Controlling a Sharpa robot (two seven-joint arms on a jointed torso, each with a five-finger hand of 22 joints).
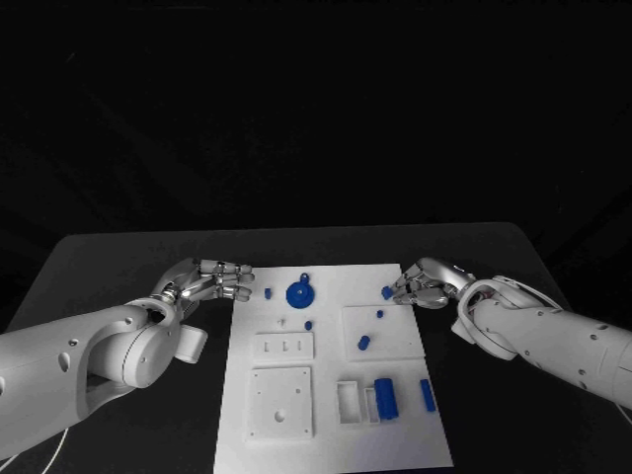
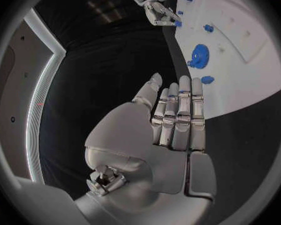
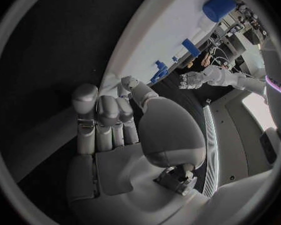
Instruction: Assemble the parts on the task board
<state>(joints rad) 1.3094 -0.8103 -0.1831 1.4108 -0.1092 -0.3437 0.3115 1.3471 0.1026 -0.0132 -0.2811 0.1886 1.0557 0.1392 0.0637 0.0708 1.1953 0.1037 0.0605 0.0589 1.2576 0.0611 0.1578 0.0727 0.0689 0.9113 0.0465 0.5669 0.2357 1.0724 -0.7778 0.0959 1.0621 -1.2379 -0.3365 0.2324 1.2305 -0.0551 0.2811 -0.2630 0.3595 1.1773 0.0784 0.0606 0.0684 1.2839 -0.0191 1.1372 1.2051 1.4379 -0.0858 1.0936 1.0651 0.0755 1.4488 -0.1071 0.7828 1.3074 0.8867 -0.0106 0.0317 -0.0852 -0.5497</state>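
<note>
The white rectangular task board [image 1: 402,434] lies lengthwise in the middle of the black table [image 1: 103,267], running from the near edge toward the far side. On its far end rests a round blue gear-like part [image 1: 300,293] with a small blue peg [image 1: 270,293] just beside it toward the left hand, and another small blue peg [image 1: 309,324] a little nearer. Toward the right side, a small blue stud [image 1: 380,315] and a short blue cylinder [image 1: 364,343] sit on a raised white square block [image 1: 402,331]. Nearer still, a larger blue cylinder [image 1: 386,395] lies in a white tray-like holder [image 1: 352,403], with a long blue bar [image 1: 428,394] beside it at the board's right edge.

The left hand [image 1: 216,281] hovers at the board's far left corner, fingers straight and pressed together, holding nothing. The right hand [image 1: 423,283] sits at the far right edge, fingers curled in against a small blue piece [image 1: 387,292]; whether it actually grips that piece cannot be told.
</note>
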